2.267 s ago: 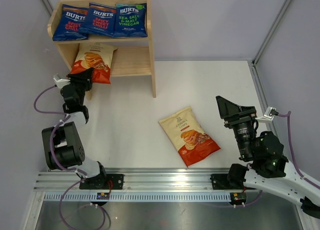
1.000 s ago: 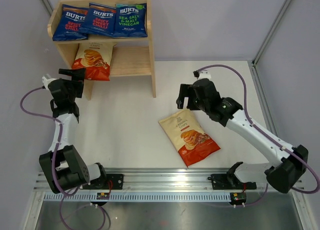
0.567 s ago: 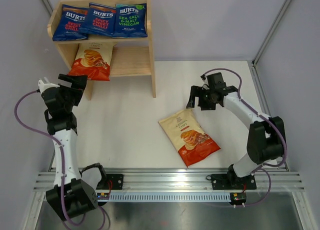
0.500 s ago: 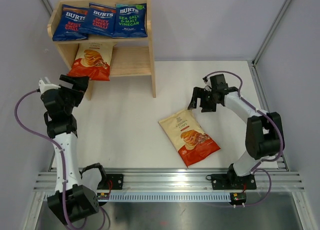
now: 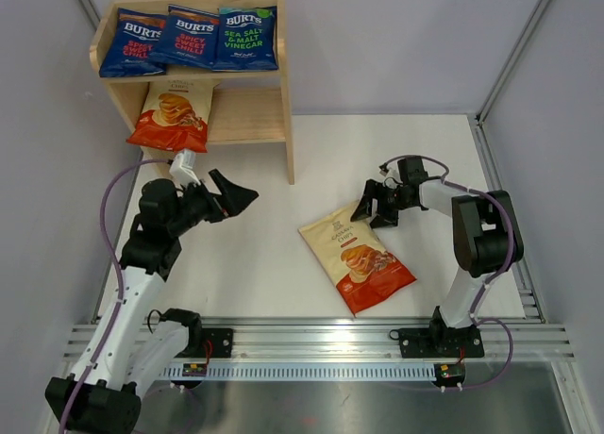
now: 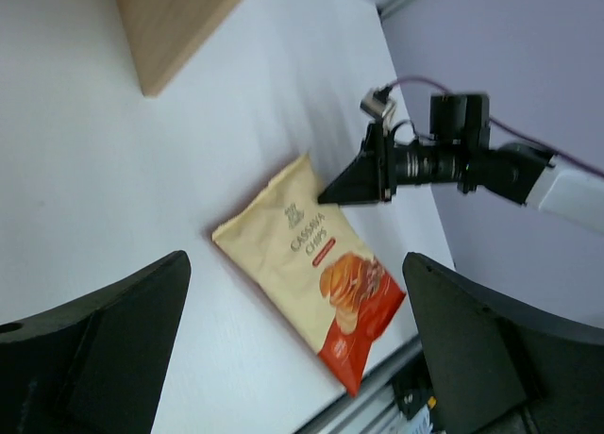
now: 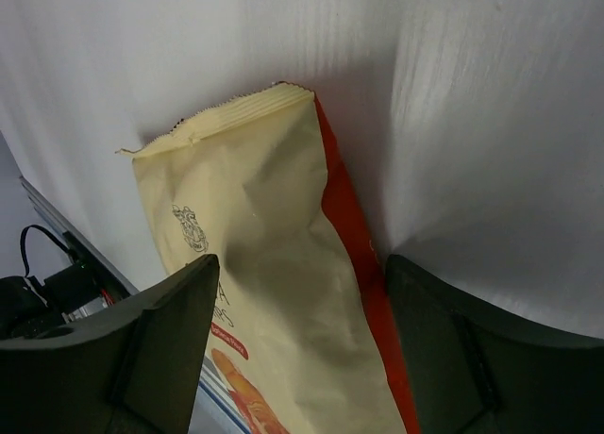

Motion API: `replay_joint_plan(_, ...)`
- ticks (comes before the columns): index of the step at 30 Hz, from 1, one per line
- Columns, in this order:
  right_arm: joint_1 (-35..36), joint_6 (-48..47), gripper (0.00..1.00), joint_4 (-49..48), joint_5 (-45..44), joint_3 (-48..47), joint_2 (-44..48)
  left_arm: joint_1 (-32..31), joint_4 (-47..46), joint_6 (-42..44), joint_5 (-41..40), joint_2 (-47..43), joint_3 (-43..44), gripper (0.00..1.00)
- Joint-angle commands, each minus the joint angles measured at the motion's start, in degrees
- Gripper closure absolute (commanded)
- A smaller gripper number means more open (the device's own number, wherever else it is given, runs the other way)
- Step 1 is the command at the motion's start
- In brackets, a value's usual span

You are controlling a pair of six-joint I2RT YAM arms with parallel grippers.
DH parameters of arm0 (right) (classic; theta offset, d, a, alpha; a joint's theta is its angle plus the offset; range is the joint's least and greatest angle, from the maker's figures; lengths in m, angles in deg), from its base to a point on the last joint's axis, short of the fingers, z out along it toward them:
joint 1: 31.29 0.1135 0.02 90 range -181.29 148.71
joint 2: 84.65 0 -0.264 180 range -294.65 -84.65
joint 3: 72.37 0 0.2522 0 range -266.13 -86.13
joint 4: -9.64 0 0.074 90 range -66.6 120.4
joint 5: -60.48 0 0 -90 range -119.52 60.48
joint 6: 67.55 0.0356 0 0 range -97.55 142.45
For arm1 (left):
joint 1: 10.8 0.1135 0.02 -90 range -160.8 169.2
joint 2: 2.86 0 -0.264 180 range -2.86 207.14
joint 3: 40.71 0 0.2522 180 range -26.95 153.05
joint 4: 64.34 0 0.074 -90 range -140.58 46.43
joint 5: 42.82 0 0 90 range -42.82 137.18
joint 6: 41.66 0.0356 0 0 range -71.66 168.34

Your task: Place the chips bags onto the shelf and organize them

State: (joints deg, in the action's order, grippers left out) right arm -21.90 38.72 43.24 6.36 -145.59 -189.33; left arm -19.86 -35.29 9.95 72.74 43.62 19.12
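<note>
Surface: white table (image 5: 245, 264), pale walls (image 5: 396, 38), metal rail (image 5: 311, 335) at near edge | shelf (image 5: 287, 123): three blue BURTS bags (image 5: 195, 36) on top, one cream bag (image 5: 172, 113) on lower tier | second cream bag (image 5: 357, 255) flat on table | right gripper (image 5: 372, 208) spread over its top edge, not clamped | left gripper (image 5: 238, 196) spread wide, empty

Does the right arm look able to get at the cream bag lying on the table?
Probably yes. The right claw is at the top edge of the cream bag, its jaws open to either side of it. Nothing lies between them, and the left claw is well off to the side.
</note>
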Motion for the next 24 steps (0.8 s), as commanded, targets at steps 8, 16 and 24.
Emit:
replay_joint_plan(8, 1.42, 4.02, 0.65, -8.31, 1.03, 5.31, -1.68, -3.42, 0.44, 3.5, 3.53, -5.61, -7.21, 0.01)
replay_joint_plan(16, 1.42, 13.42, 1.0, -16.04, -1.33, 9.36, 8.34, -3.42, -3.41, 2.72, 5.72, -4.56, -11.95, 0.01)
replay_joint_plan(24, 1.51, 33.28, 1.0, -24.84, -17.57, 13.93, 23.19, -9.91, -14.81, -0.44, 3.89, -0.69, -16.52, 0.01)
